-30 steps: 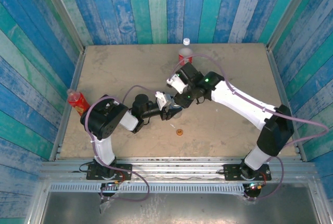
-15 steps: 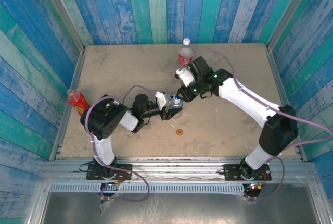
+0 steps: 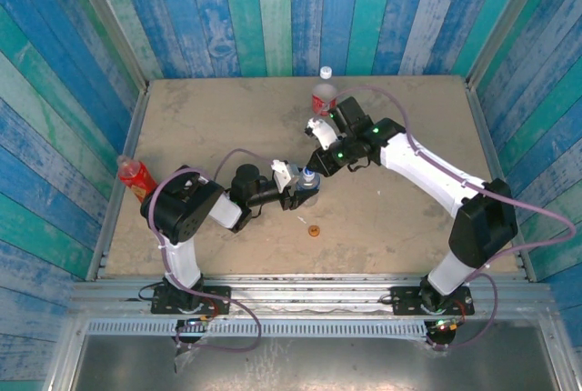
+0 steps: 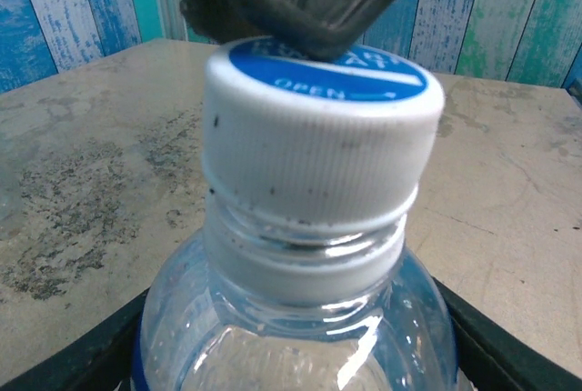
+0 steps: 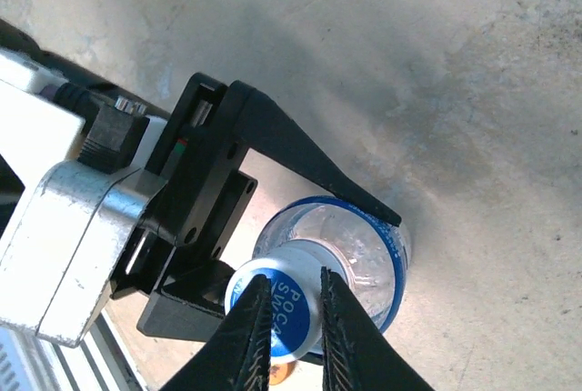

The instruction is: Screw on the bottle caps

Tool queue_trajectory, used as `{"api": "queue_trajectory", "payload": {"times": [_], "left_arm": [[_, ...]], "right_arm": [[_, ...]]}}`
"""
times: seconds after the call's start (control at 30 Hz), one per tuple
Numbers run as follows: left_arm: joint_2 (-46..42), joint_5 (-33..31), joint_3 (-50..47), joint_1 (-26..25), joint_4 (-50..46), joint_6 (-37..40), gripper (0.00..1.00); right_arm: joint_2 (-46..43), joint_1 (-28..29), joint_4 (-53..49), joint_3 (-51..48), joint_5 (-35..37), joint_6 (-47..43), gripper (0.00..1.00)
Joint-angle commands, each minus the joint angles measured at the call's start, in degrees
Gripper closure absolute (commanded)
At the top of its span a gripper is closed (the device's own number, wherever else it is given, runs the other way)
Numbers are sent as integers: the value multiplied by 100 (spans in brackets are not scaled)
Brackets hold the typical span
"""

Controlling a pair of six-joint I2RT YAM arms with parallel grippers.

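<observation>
My left gripper is clamped around the body of the blue-label bottle, which stands upright near the middle of the tabletop, a little toward the near edge. The blue-topped cap sits on the bottle's neck. From the left wrist it looks roughly level, though I cannot tell how far its threads have caught.

My right gripper comes at the bottle from the far-right side. Its fingers are drawn together, with only a sliver between them, and lie across the cap's blue top rather than around its ribbed side. One fingertip rests on the back rim of the cap.

So the cap is straight below my right fingertips, and the bottle's long axis runs vertically through it. I judge that to turn the cap these fingers would have to part and straddle the ribbed wall, centred on that axis. My right arm is the one placed for this, since the left is busy holding the bottle.

The tabletop is flat, mottled and bare around the bottle. The orange cap and a thin white scrap lie just toward the near edge. The red-label bottle is at the far edge and the slim red bottle at the left edge, both well apart.
</observation>
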Motion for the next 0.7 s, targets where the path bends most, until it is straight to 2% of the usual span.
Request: {"api": "queue_trajectory", "payload": {"times": [0.0,0.1,0.2,0.4,0.43,0.5,0.57,0.67], "left_arm": [[-149,-238,-96,68,-445,-66,34],[-117,-228,-61,68,-447,-92,34],[-88,-189,-29,68,-452,-82,34],[-178,-148,-88,68,-483,-60,34],[-201,-117,-100,63,-502,-61,33],[-259,155,-62,67,-632,-65,33],[-332,574,13,67,-832,-131,33],[-467,1057,36,67,-752,-370,34]], "right_arm": [[133,-27,-470,-297,-160,201,84],[-37,-13,-420,-498,-281,314,84],[-213,-10,-332,-585,-270,343,77],[-364,-27,-215,-319,-8,275,72],[-386,-33,-223,-268,4,222,69],[-495,-30,-212,-218,56,-11,58],[-661,-32,-189,-229,126,-363,52],[-1014,-34,-180,-364,-60,-1358,45]]}}
